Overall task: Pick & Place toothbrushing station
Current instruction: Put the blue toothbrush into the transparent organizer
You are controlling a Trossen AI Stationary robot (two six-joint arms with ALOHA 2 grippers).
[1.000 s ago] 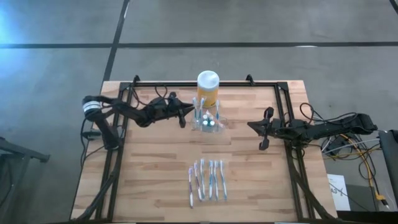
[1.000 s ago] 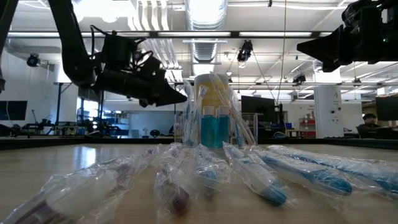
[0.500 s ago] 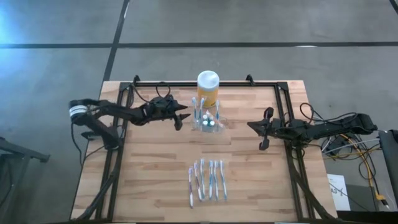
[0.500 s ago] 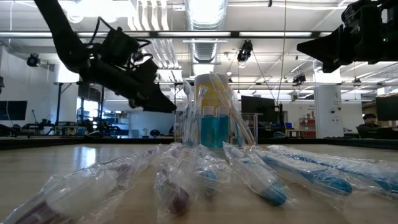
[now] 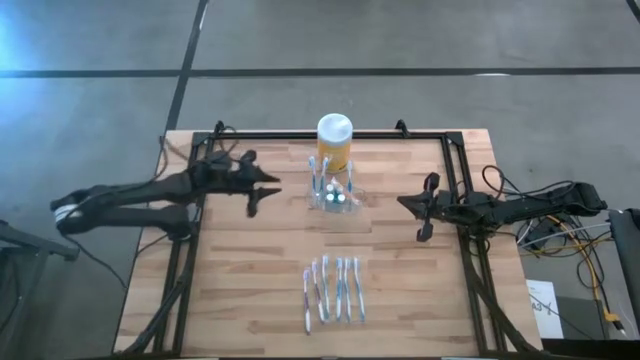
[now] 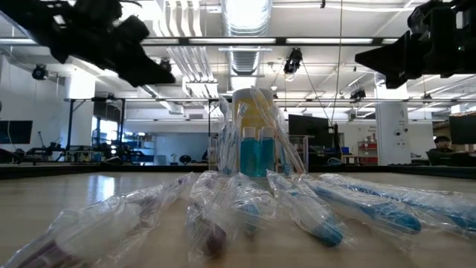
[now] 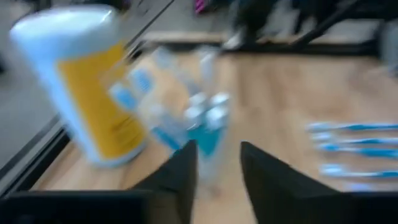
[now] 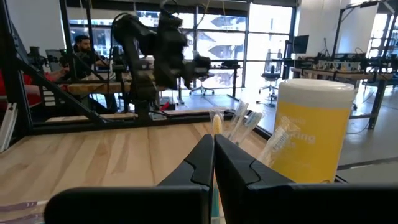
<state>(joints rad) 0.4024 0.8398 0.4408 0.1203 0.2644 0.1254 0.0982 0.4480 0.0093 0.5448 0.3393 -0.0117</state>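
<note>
The left arm is stretched high across the table's left side, its left gripper (image 5: 262,189) raised clear of the wood with fingers parted and nothing held. Just ahead of that claw the toothbrushing station (image 5: 334,195) is found upright, loaded with wrapped brushes, the yellow jar (image 5: 334,141) touching or close behind it. The right gripper (image 5: 419,217) is held beyond the station on its far side, fingers pressed together and empty. A row of wrapped toothbrushes (image 5: 333,289) lies well apart, unobstructed.
</note>
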